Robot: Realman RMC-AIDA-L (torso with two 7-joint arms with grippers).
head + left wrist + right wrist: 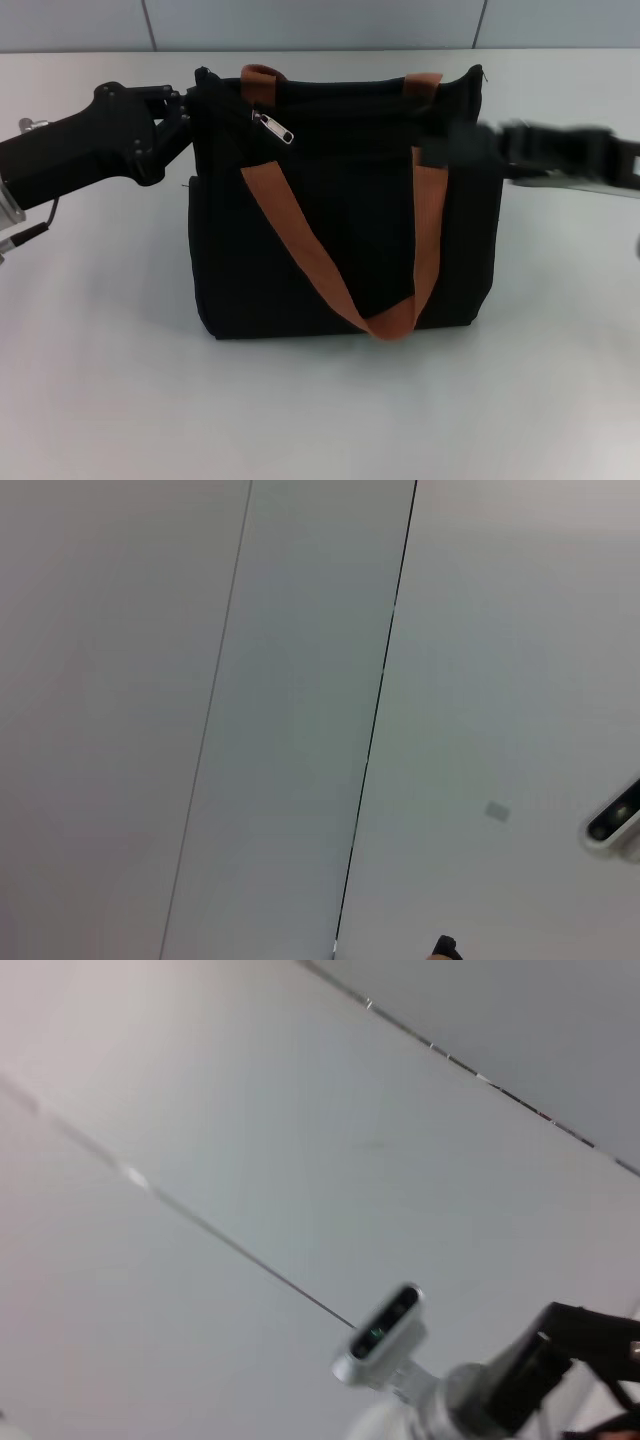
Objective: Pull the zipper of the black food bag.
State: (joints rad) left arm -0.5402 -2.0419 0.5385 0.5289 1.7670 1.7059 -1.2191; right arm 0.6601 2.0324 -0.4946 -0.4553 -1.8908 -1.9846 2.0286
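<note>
The black food bag (340, 230) stands upright mid-table in the head view, with two orange-brown strap handles (300, 240). The silver zipper pull (273, 127) lies on the zip track near the bag's top left end. My left gripper (188, 112) is against the bag's upper left corner, a little left of the pull. My right gripper (455, 145) reaches in from the right and shows as a blur at the bag's upper right corner. The bag and zipper do not show in either wrist view.
The bag stands on a white table (320, 410), with a panelled wall (320, 20) behind. The left wrist view shows wall panels (300, 720). The right wrist view shows the wall and the left arm's wrist camera (385, 1335).
</note>
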